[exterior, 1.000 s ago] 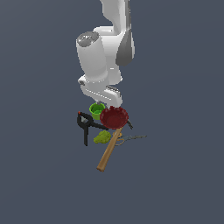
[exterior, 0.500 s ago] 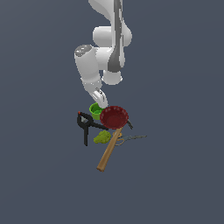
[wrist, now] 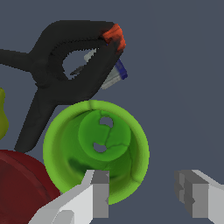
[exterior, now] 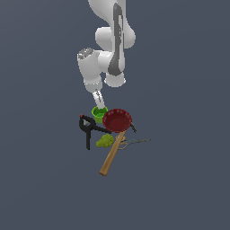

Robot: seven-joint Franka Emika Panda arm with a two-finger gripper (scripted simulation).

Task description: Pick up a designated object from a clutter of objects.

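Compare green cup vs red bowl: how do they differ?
Colour: the green cup is bright green, the red bowl dark red. Size: the cup is smaller across, the bowl wider and shallower. Position: the claw hangs open over the cup's rim; the bowl sits beside it, not under the claw. Both are round and open-topped.

Green cup (wrist: 96, 148) smooth glossy plastic (two holes in base); clamp (wrist: 61, 78) matt black; hammer handle (exterior: 111, 158) wood.

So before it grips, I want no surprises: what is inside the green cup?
Nothing loose shows inside the green cup, only its floor with two small holes. One finger of the gripper covers part of the near wall.
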